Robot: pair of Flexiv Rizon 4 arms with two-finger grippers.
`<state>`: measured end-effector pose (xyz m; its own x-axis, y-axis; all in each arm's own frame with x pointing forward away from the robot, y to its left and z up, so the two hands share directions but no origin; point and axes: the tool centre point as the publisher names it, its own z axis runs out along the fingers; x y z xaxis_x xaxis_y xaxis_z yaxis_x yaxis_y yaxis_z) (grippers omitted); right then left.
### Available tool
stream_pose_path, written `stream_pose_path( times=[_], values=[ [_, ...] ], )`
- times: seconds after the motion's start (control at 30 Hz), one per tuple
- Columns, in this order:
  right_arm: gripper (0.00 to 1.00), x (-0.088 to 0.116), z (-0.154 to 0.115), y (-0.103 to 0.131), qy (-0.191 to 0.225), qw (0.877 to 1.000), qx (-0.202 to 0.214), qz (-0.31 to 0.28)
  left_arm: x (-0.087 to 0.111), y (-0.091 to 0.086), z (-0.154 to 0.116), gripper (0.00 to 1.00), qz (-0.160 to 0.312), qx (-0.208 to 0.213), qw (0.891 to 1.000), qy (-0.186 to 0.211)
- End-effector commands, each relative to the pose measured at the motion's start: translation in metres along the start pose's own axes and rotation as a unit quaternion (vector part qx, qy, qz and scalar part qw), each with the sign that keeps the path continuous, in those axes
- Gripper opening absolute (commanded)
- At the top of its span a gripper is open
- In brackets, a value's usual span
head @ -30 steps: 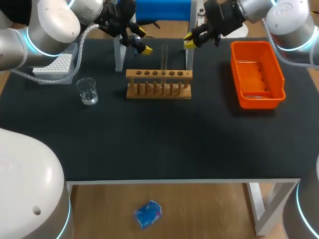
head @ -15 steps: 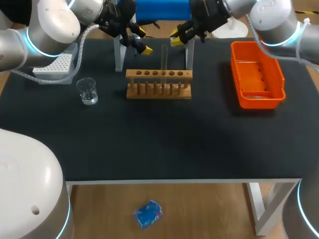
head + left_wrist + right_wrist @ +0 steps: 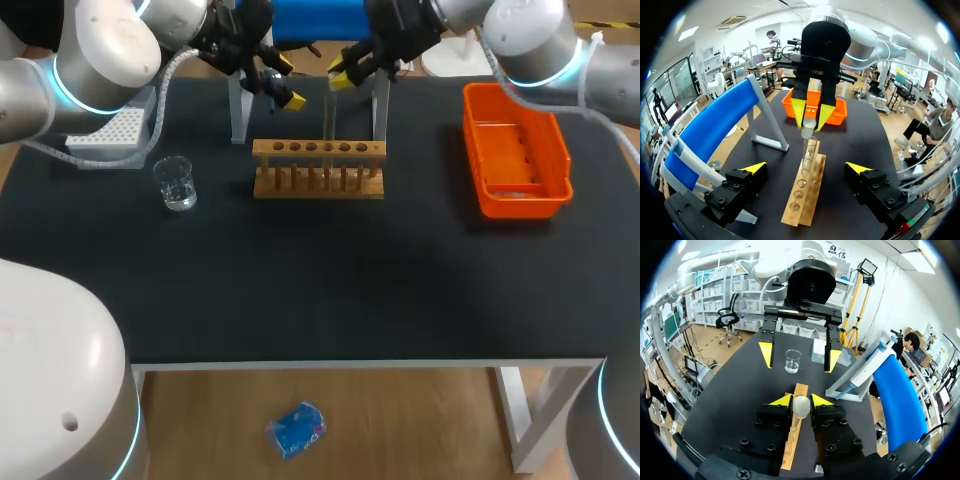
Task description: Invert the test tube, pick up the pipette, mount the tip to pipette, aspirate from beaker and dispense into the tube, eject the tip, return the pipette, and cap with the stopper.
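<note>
A clear test tube (image 3: 329,120) stands upright in the wooden rack (image 3: 318,150). My right gripper (image 3: 340,78) hangs over the tube's mouth, shut on a pale round stopper (image 3: 801,406). In the left wrist view the stopper (image 3: 808,121) sits right at the top of the tube (image 3: 807,150); I cannot tell whether they touch. My left gripper (image 3: 283,85) stands open with nothing in it, just behind the rack's left end, and its fingers straddle the rack (image 3: 800,202) in its own view. The blue pipette (image 3: 710,130) rests on its stand behind the rack.
A glass beaker (image 3: 176,183) stands left of the rack, with a white tip box (image 3: 108,140) behind it. An orange bin (image 3: 515,150) lies at the right. The stand's two legs (image 3: 238,110) rise close behind the rack.
My right arm has moved left with the stopper, from beside the stand's right leg to above the test tube. The left arm has not moved.
</note>
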<state>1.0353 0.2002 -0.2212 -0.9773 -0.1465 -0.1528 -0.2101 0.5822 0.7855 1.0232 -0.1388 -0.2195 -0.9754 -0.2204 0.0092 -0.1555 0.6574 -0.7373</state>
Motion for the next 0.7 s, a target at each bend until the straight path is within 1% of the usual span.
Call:
stream_pose_path(
  times=[0.03,0.23,0.53,0.7],
  values=[
    [0.0,-0.005,0.005,-0.004,0.007,1.0,0.0,0.002,-0.001,-0.001,-0.001,1.0,-0.001,-0.002,1.0,0.002],
    [0.0,-0.005,0.006,-0.004,0.01,1.0,0.002,0.004,-0.001,-0.001,-0.001,1.0,-0.001,-0.002,1.0,0.002],
    [0.0,-0.009,0.002,0.006,0.007,1.0,0.004,-0.005,-0.001,-0.001,-0.001,1.0,-0.001,-0.002,1.0,0.002],
    [0.0,-0.01,0.005,0.008,0.009,1.0,0.004,-0.008,-0.001,-0.001,-0.001,1.0,-0.001,-0.002,1.0,0.002]
  ],
)
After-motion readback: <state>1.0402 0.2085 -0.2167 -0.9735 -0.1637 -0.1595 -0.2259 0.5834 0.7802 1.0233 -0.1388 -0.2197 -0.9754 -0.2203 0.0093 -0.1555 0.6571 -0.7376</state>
